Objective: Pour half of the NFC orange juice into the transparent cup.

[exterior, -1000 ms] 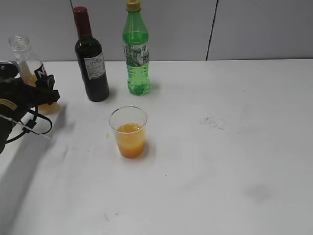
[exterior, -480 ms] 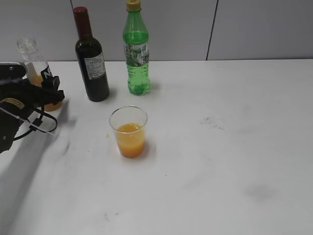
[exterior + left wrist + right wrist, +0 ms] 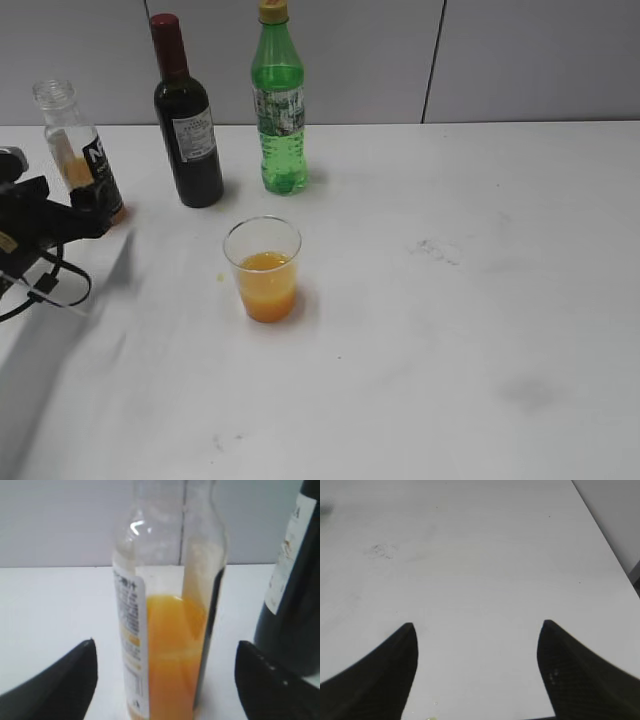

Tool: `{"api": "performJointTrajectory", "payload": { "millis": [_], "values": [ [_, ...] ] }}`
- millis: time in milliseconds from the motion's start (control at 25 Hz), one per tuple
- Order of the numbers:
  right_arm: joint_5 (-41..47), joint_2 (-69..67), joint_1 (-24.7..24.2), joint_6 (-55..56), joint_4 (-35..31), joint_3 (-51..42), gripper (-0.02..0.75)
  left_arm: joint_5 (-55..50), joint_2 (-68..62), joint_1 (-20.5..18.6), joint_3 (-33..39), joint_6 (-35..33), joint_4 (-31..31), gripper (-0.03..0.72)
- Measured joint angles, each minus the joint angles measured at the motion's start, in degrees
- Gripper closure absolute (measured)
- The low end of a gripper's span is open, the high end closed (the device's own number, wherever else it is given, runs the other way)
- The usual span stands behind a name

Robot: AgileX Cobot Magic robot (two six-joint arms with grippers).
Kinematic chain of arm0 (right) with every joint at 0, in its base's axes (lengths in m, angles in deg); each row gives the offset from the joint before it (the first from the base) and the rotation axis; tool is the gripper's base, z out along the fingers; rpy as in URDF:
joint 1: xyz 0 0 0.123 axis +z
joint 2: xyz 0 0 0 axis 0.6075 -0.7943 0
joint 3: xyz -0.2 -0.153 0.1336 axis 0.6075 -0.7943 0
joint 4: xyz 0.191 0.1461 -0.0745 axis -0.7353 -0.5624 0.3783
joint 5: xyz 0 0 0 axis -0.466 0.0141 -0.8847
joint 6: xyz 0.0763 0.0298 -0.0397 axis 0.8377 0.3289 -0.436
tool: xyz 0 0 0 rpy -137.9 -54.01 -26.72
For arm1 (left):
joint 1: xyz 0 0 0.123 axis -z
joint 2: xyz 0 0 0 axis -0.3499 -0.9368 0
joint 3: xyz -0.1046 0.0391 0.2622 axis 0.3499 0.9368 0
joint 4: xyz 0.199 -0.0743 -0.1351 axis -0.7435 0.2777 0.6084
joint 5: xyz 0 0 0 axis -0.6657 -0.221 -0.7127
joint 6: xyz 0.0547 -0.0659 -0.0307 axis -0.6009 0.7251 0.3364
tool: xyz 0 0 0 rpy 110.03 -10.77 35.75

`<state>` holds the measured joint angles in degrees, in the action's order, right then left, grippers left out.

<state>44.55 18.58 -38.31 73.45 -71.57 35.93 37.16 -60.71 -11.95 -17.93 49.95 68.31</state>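
Note:
The NFC orange juice bottle (image 3: 80, 150) stands upright at the far left of the table, capless and about half full; it fills the middle of the left wrist view (image 3: 167, 630). My left gripper (image 3: 85, 218) is open just in front of it, jaws spread wide and clear of both its sides, also in the left wrist view (image 3: 165, 672). The transparent cup (image 3: 264, 268) stands mid-table with orange juice in its lower half. My right gripper (image 3: 477, 650) is open and empty over bare table; it does not show in the exterior view.
A dark wine bottle (image 3: 186, 120) and a green soda bottle (image 3: 279, 105) stand at the back, the wine bottle close right of the juice bottle, also at the left wrist view's right edge (image 3: 295, 580). A grey wall runs behind the white table (image 3: 450, 320).
My left gripper has let go of the juice bottle and drawn back toward the left front. The bottle now stands free and upright. The cup has not moved.

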Motion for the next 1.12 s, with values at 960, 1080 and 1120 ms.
{"api": "performJointTrajectory", "payload": {
  "millis": [960,1080,1120],
  "values": [
    [0.00,0.00,0.00,0.00,-0.05,0.00,0.167,-82.85,42.91,0.00,-13.61,-5.83,-1.04,0.064],
    [0.00,0.00,0.00,0.00,-0.05,0.00,0.167,-93.55,47.99,-0.18,-14.39,-5.82,-1.04,0.069],
    [0.00,0.00,0.00,0.00,-0.05,0.00,0.167,-97.76,49.38,-0.31,-14.39,-5.82,-1.04,0.071]
  ]
}}
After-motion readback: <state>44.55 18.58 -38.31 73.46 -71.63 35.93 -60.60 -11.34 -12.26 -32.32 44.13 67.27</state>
